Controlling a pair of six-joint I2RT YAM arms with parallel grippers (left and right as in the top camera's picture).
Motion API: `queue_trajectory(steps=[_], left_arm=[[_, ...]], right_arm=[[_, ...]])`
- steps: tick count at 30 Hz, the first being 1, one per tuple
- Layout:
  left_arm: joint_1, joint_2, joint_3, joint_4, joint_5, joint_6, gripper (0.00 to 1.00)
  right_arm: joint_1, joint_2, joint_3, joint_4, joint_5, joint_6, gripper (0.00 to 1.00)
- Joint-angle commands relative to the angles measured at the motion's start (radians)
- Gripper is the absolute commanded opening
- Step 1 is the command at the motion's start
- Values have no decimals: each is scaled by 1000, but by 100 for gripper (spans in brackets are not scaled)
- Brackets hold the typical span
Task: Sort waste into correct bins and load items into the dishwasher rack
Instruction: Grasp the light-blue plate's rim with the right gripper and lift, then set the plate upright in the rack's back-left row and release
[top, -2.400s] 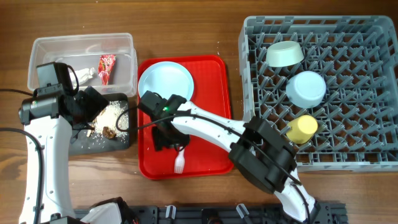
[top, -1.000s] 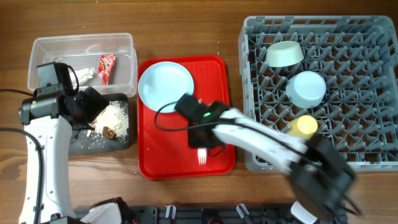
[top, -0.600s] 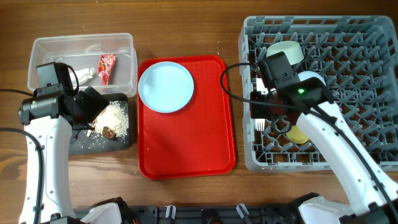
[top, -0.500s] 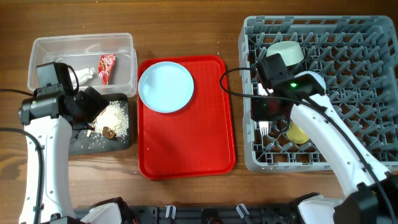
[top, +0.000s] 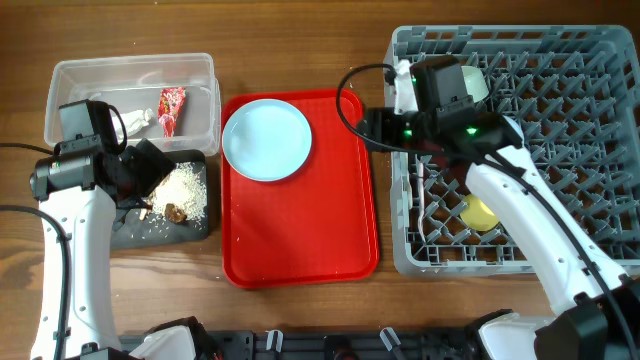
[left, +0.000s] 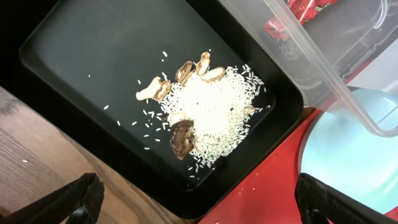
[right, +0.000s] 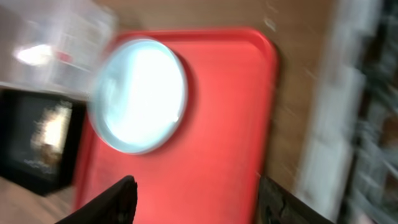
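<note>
Loading step. Right gripper (right: 196, 186), spread and empty, sees light blue plate (right: 140, 93) at eleven o'clock; rim grasp required next.

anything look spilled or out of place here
Nothing serious: loose grains lie scattered over the shallow black rectangular tray, away from the beige food-scrap pile. The light blue round plate sits alone on the red serving tray, not yet in the grey plastic dishwasher rack.
</note>
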Motion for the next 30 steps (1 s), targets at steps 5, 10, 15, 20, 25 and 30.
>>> queue_trajectory(steps=[5,10,15,20,25,30], left_arm=[[5,-13,3,1,5,-13,100],[5,-13,3,4,6,-13,100],[5,-13,3,3,12,-13,100],[5,-13,3,3,12,-13,100],[5,-13,3,3,21,-13,100],[5,-13,3,4,39,-13,100]], right_arm=[[200,317,16,267,37,100,71],[241,507,16,375,142,181,70],[255,543,16,199,372,346,25],[238,436,16,93,415,347,4],[160,87,16,25,546,155,4],[50,-170,16,23,740,-93,4]])
